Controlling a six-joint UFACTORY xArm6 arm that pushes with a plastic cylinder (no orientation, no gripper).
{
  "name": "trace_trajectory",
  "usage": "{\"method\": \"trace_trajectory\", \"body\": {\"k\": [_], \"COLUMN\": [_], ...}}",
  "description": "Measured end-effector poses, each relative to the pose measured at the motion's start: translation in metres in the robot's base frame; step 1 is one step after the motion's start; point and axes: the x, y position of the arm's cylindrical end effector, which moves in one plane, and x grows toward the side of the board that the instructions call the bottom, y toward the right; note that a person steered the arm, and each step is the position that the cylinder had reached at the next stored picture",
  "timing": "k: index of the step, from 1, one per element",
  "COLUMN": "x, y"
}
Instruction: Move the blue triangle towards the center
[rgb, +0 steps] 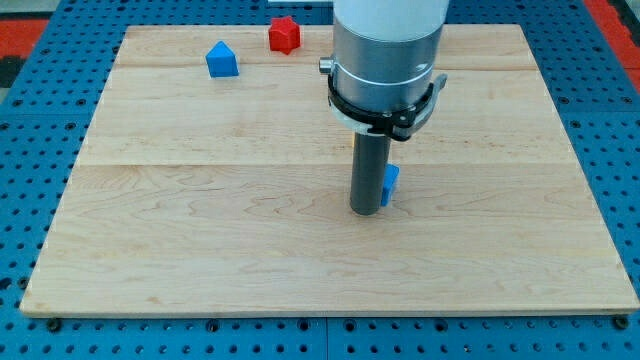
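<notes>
A blue block lies near the middle of the wooden board, mostly hidden behind my rod, so its shape is hard to make out; it looks like a blue cube. My tip rests on the board right against this block's left side, slightly toward the view's bottom. Only the block's right edge shows past the rod.
A second blue block, house-shaped, sits near the board's top left. A red star-like block lies at the top edge, right of it. The arm's grey cylinder body hangs over the board's upper middle. Blue pegboard surrounds the board.
</notes>
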Motion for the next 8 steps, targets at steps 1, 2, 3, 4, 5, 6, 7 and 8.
{"method": "trace_trajectory", "body": {"k": [1,2,3,4,5,6,7,8], "x": [0.035,0.01,-0.068,-0.078,-0.078,-0.081,-0.093,-0.085], "y": [0.017,0.113,0.12,0.063,0.037,0.015,-0.001,-0.069]}}
